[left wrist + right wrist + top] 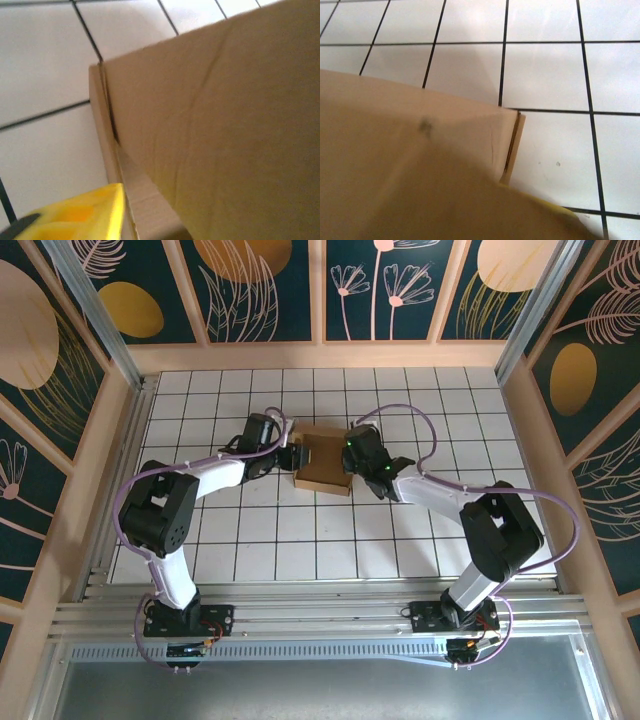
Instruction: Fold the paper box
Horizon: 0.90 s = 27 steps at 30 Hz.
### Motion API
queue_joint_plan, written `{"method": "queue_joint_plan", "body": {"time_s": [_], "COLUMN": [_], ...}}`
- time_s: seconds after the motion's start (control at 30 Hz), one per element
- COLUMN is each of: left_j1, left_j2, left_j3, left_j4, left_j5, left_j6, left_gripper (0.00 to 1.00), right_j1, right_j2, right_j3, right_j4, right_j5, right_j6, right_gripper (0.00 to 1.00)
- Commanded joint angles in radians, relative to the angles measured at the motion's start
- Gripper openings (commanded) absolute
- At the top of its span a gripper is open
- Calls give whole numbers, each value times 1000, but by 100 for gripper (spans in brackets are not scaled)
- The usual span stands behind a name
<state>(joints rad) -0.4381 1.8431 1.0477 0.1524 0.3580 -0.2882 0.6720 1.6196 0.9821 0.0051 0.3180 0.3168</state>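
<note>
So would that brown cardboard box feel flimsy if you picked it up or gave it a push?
Probably light and a bit flexible: the paper box is thin brown card, and its corner seam gapes slightly. It looks low and open-topped, so tipping seems unlikely; on the smooth tiled table it would likely slide.

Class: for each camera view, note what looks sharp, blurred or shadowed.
Top external: evenly lit and sharp; box crisp. Left wrist: box wall soft, yellow finger blurred at the bottom edge. Right wrist: near cardboard smeared out of focus, tiles sharper, faint shadow beside the box.
</note>
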Motion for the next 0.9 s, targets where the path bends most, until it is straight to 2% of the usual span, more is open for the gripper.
{"method": "queue_joint_plan", "body": {"time_s": [0.0, 0.17, 0.4, 0.47, 0.57, 0.67, 0.87], "left_j1": [-10, -10, -10, -10, -10, -11, -20], "left_j2": [-37, -90, -180, -204, -267, -376, -684], "left_j3": [-42, -105, -166, -184, -232, -287, -351], "left_j4": [-20, 17, 32, 25, 41, 43, -38], "left_j5": [12, 12, 34, 40, 53, 82, 93], "left_j6": [-9, -26, -48, -53, -66, -75, -120], "left_gripper": [49, 50, 66, 68, 69, 69, 68], "right_j1": [20, 43, 66, 69, 80, 99, 148], "right_j2": [-38, -67, -163, -192, -248, -326, -528], "right_j3": [-29, -68, -131, -143, -148, -150, -127], "right_j4": [55, 82, 121, 111, 83, 61, 59], "right_j5": [23, 45, 44, 53, 39, -2, -114], "right_j6": [10, -5, 12, 15, 4, -10, -27], "right_gripper": [17, 27, 48, 53, 70, 82, 84]}}
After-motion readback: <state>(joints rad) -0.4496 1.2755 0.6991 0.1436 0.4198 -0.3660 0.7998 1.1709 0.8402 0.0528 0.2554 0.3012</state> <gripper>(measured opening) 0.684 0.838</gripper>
